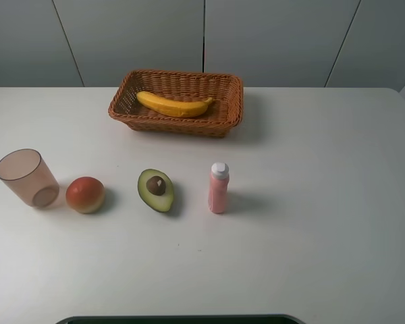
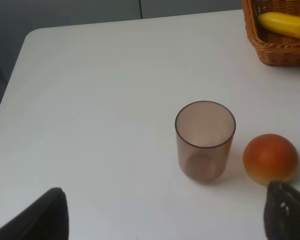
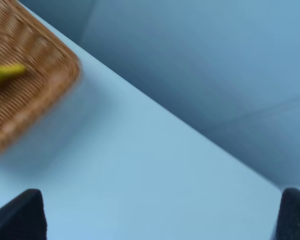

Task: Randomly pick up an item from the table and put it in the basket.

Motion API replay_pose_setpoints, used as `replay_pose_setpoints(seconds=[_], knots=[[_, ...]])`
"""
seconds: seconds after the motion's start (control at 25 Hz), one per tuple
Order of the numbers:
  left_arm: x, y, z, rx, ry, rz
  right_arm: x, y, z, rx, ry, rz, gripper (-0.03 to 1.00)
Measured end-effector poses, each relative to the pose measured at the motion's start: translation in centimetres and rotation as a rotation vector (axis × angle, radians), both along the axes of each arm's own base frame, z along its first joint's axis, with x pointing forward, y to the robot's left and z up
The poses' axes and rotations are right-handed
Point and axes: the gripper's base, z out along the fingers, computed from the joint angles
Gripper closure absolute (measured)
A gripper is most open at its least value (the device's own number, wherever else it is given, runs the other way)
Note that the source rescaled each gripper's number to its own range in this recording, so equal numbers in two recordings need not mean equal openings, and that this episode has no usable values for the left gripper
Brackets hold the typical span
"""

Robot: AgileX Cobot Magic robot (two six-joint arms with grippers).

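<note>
The yellow banana lies inside the orange-brown wicker basket at the back middle of the white table. The banana and a corner of the basket also show in the left wrist view. The right wrist view is blurred and shows the basket with the banana's tip. Neither arm shows in the exterior high view. My left gripper is open and empty, with the cup in front of it. My right gripper is open and empty over bare table to the right of the basket.
A translucent pinkish cup stands at the left, with a red-orange round fruit beside it. A halved avocado and a pink bottle with a white cap stand in the middle row. Grey wall panels rise behind the table.
</note>
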Motion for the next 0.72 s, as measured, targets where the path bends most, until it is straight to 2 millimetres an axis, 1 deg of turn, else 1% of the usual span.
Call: replay_pose_setpoints(seconds=[0.08, 0.16, 0.24, 0.28, 0.32, 0.4, 0.48, 0.56, 0.68, 0.72], knots=[[0.0, 0.0, 0.0, 0.0, 0.0, 0.0, -1.9, -3.0, 1.8, 0.027, -0.037, -0.092, -0.02], [0.0, 0.0, 0.0, 0.0, 0.0, 0.0, -4.2, -5.4, 2.7, 0.046, -0.058, -0.16, -0.03], [0.0, 0.0, 0.0, 0.0, 0.0, 0.0, -7.0, -7.4, 3.0, 0.055, -0.072, -0.219, -0.03], [0.0, 0.0, 0.0, 0.0, 0.0, 0.0, -8.2, -8.2, 2.7, 0.059, -0.07, -0.25, -0.03], [0.0, 0.0, 0.0, 0.0, 0.0, 0.0, -10.0, -9.0, 2.7, 0.067, -0.079, -0.28, -0.03], [0.0, 0.0, 0.0, 0.0, 0.0, 0.0, -12.7, -10.1, 2.0, 0.081, -0.085, -0.338, -0.03], [0.0, 0.0, 0.0, 0.0, 0.0, 0.0, -15.7, -10.8, 1.1, 0.106, -0.09, -0.383, -0.03], [0.0, 0.0, 0.0, 0.0, 0.0, 0.0, -18.7, -10.9, -0.2, 0.146, -0.096, -0.409, -0.02], [0.0, 0.0, 0.0, 0.0, 0.0, 0.0, -23.5, -10.6, -1.7, 0.228, -0.162, -0.405, 0.0], [0.0, 0.0, 0.0, 0.0, 0.0, 0.0, -24.7, -10.5, -2.3, 0.256, -0.178, -0.398, 0.02]])
